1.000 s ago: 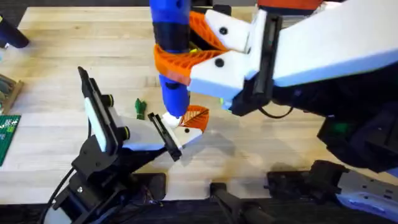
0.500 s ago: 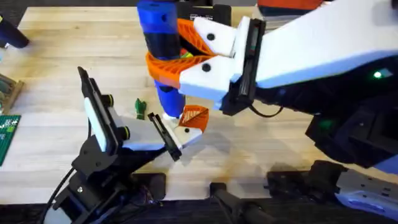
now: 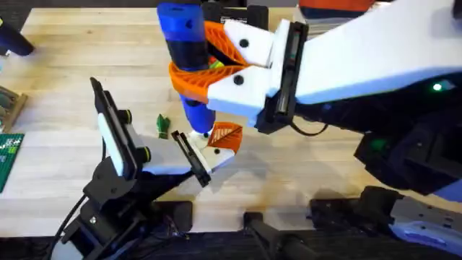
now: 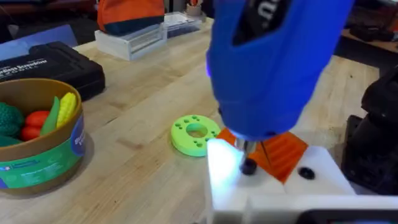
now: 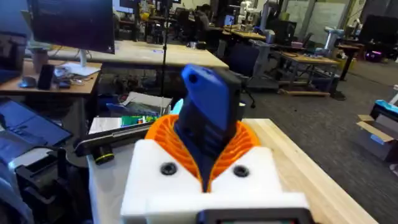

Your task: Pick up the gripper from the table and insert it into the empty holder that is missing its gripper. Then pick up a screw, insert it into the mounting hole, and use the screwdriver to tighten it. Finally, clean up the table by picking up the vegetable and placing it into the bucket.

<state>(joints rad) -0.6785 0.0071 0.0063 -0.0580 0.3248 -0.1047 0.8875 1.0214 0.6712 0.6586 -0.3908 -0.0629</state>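
My right gripper (image 3: 198,68) is shut on the blue screwdriver (image 3: 186,50), which stands nearly upright. In the right wrist view the screwdriver (image 5: 208,118) sits between the orange ribbed pads (image 5: 161,137). Its thin metal tip (image 4: 247,149) rests on a small black screw (image 4: 249,167) in the white gripper piece with an orange pad (image 4: 283,155). That piece (image 3: 225,137) is at the end of my left arm, by the left gripper (image 3: 198,159). The dark-green vegetable (image 3: 162,126) lies on the table just left of it. The bucket (image 4: 37,146) holds toy vegetables.
A lime-green disc with holes (image 4: 195,134) lies close behind the screwdriver. A black case (image 4: 43,65) and a white tray (image 4: 134,37) sit farther back. A green circuit board (image 3: 7,155) is at the table's left edge.
The right arm carried the screwdriver a little to the left a second ago; over the last half second it has held nearly still. The left arm has not moved.
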